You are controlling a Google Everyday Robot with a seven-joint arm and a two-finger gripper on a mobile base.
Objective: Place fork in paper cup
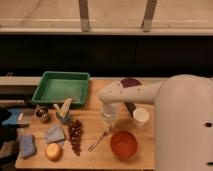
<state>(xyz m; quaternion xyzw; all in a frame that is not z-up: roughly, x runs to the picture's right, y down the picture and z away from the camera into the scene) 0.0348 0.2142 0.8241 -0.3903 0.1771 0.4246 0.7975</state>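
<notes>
Your gripper [108,125] hangs low over the wooden table [95,161], a little right of centre, with its tip right at the upper end of the fork [100,140]. Whether it is open or clamped on the metal, you cannot tell from this view.

The fork slants away from the gripper, down and to the left toward the table's front edge. It passes between the bunch of grapes [75,136] and the orange bowl [123,144] and touches neither. You also cannot tell whether it lies flat or has one end raised.

The paper cup [141,116] stands upright just to the right of the gripper, near the orange bowl's far rim and clear of the fork. Nothing sticks out of it.

By this showing the job is in its opening stage. The arm has reached the fork, but the fork is not in the cup. You have yet to lift it clear, carry a short way right, line up over the small rim and let go.

Further out, a purple bowl [131,82] sits behind the arm, and a green tray [62,87] sits at the back left.
</notes>
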